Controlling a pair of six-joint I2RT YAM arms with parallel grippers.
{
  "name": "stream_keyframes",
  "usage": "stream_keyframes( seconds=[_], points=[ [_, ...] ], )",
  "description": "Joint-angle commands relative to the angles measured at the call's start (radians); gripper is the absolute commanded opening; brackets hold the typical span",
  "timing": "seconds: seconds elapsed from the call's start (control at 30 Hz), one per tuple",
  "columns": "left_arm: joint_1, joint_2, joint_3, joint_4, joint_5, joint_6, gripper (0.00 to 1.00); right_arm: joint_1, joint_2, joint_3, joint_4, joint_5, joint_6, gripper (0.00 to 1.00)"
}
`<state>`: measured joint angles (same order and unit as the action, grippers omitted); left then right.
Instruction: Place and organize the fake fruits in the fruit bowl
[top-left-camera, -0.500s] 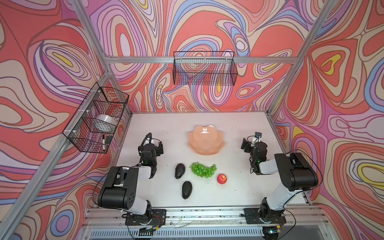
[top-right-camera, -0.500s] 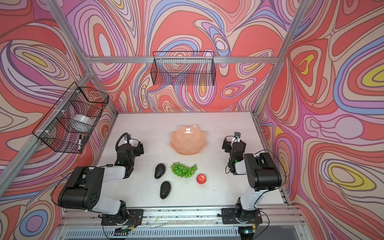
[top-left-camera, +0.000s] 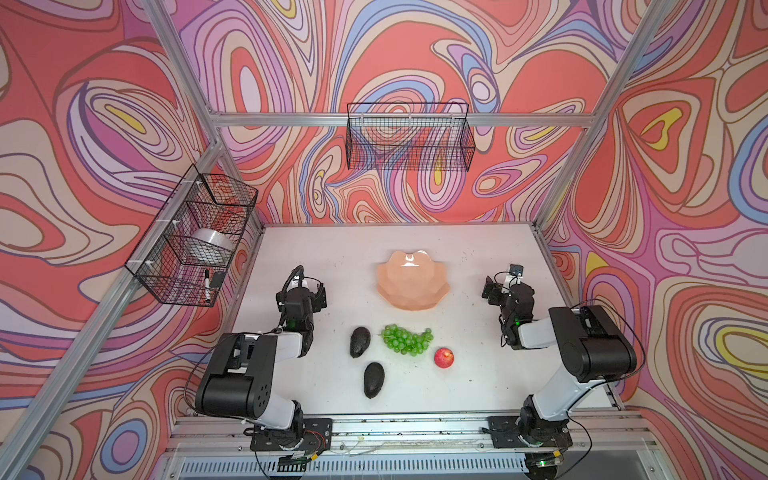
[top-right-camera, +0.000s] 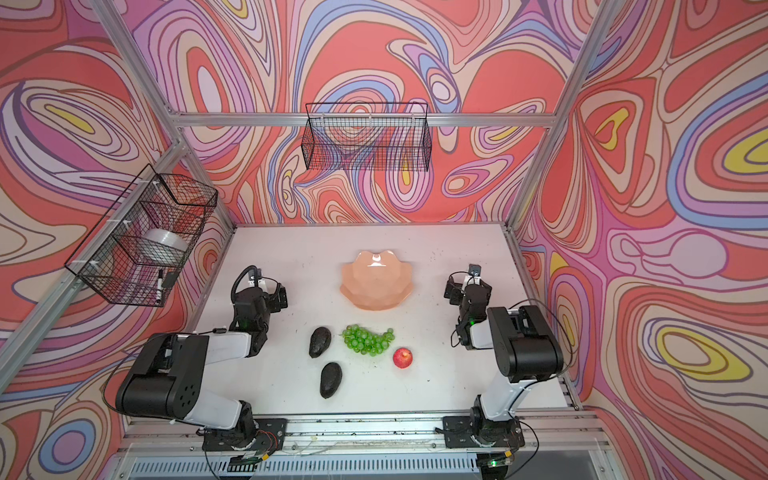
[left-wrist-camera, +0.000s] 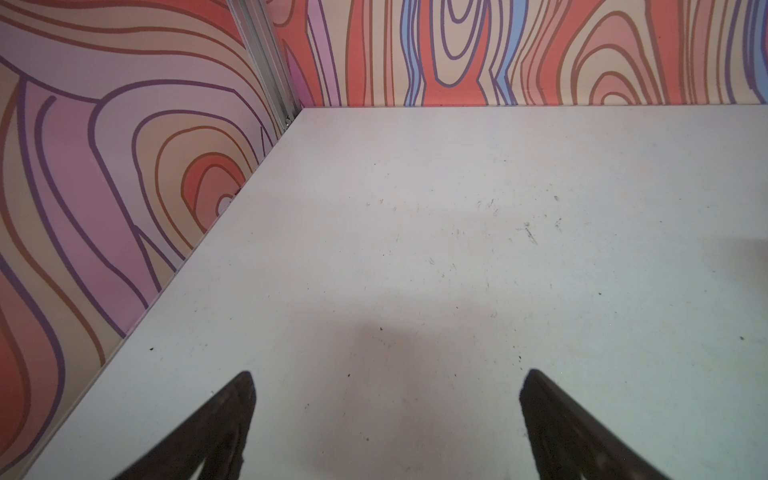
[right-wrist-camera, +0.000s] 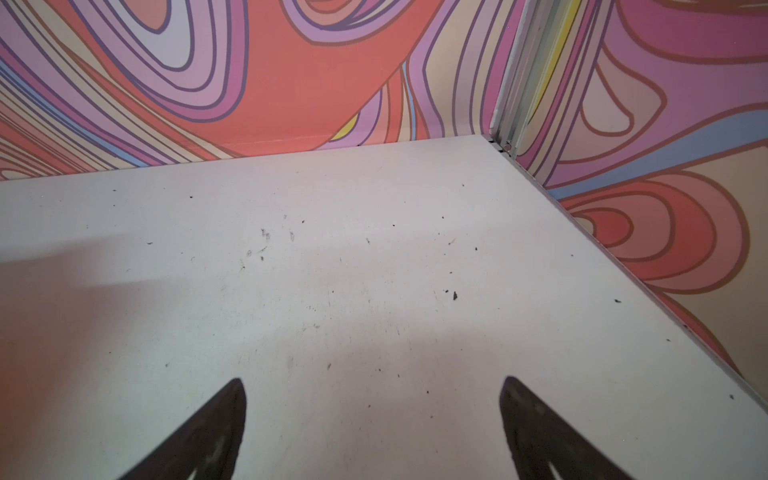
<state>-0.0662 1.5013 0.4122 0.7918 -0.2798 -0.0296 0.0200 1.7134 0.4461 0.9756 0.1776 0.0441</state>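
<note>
Right now the fruit bowl (top-left-camera: 412, 297) is sitting empty on the white table (top-left-camera: 332, 257). All four fruits are lying on the bowl's near side, toward the arm bases, and none is touching it. The grapes (top-left-camera: 406, 340) are lying closest to the bowl. One avocado (top-left-camera: 359, 341) is resting just beside them, off toward the bowl's left. The second avocado (top-left-camera: 373, 379) is lying farthest from the bowl, and the red fruit (top-left-camera: 444, 358) is sitting near the grapes, off toward the bowl's right.

The left gripper (left-wrist-camera: 388, 374) is hanging well to the bowl's left and the right gripper (right-wrist-camera: 373, 380) well to its right. Both are standing with jaws spread wide and holding nothing.

I am judging the fruits to be light and stiff-skinned. The avocados are looking matte, so pinching across the fat belly is probably working best. The red fruit is looking round and glossy, so it is likely rolling away unless it is being taken across its widest part. The grapes are looking slippery and loose as a bunch, so I am favouring a hold across the cluster's thick middle.
</note>
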Motion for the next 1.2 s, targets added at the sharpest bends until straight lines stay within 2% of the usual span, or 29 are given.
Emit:
stream_keyframes(
  seconds=[0.0,0.87,0.97,1.0,1.07,1.17],
  points=[
    [0.003,0.009,0.011,-0.006,0.009,-0.001,1.0,-0.005,-0.001,0.016,-0.001,-0.004,-0.004,0.98],
    [0.003,0.006,0.007,-0.002,0.008,-0.002,1.0,-0.002,0.0,0.014,0.002,-0.008,-0.003,0.98],
    [-0.01,-0.06,-0.021,-0.003,0.034,0.025,1.0,-0.005,-0.014,0.011,0.002,0.002,0.003,0.98],
    [-0.029,-0.122,-0.004,-0.085,-0.004,0.03,1.0,-0.003,-0.054,0.018,-0.048,0.009,0.003,0.98],
    [-0.064,-0.229,0.074,-0.268,-0.082,0.012,1.0,-0.005,-0.171,0.078,-0.255,0.01,0.003,0.98],
    [-0.075,-0.325,0.208,-0.448,-0.042,-0.077,1.0,-0.004,-0.297,0.262,-0.622,0.023,0.13,0.98]
  ],
)
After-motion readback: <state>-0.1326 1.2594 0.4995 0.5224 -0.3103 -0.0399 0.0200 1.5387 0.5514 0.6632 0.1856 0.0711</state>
